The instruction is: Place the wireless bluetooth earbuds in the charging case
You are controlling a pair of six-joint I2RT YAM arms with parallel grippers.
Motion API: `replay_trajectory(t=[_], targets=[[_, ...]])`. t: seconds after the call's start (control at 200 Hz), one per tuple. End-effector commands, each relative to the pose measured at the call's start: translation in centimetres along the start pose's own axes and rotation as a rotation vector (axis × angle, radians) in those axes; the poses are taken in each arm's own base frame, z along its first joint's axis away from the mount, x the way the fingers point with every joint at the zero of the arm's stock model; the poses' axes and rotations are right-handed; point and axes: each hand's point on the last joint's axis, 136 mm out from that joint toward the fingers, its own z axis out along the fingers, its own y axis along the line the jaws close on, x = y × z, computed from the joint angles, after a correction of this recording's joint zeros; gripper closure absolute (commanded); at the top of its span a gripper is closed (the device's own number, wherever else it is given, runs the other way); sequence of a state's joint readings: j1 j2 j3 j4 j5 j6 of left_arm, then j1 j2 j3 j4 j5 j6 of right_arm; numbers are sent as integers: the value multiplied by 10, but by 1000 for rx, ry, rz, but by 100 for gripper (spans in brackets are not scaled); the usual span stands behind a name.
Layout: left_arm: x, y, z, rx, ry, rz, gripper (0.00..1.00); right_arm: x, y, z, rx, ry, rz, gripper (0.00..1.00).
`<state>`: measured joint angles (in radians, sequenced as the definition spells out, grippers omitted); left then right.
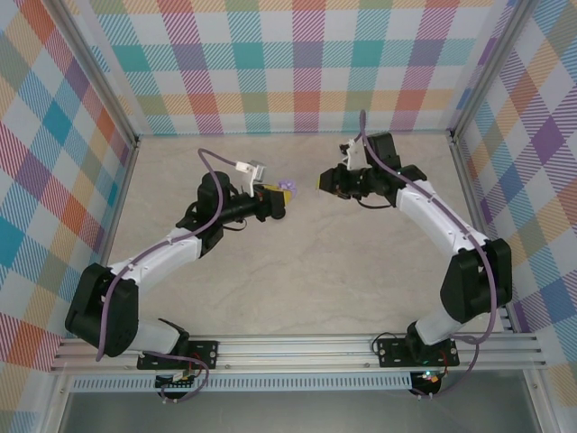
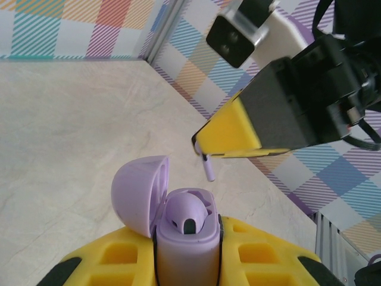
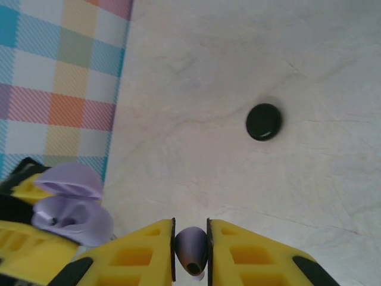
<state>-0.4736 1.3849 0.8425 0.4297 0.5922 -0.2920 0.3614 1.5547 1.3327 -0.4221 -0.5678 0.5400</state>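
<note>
Earbuds [image 2: 187, 215], lilac pair: clamps open charging case [image 2: 184, 256] in left gripper [image 1: 275, 200], lid [image 2: 140, 193] flipped back, one earbud [image 2: 189, 210] already seated, mouth facing the right arm [image 1: 433, 216]; pinches second earbud [image 3: 191, 249] in right gripper [image 3: 190, 233], stem protruding, just beside that mouth, presumably lined up for insertion.

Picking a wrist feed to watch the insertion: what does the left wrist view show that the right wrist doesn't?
Left wrist: a clear look into the open charging case, one lilac earbud seated inside. Right wrist: a black disc on the table, and a second lilac earbud's body pinched in the right gripper. Both: the open case and that second earbud outside it, just its stem from the left wrist.
</note>
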Motion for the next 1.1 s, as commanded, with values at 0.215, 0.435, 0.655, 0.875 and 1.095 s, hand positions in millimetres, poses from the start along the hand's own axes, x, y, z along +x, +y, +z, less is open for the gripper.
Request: replay_trajectory(t=[0.215,0.435,0.655,0.875,1.095], targets=[[-18,-38,3,142,-115,175,88,-25,81,-45,-233,-135,-97,80],[-25,-56,0,185,-158,266,88,-25,104,-57,-290,-180,-131,79],[-35,-64,-2,188,-191,301,87,-20,120,-60,-317,-207,-194,79],[-46,-72,-1,204,-208,284,87,-13,126,-55,-312,-223,-249,79],[-53,-80,-3,219,-217,285,87,-10,126,-52,-282,-229,-279,79]])
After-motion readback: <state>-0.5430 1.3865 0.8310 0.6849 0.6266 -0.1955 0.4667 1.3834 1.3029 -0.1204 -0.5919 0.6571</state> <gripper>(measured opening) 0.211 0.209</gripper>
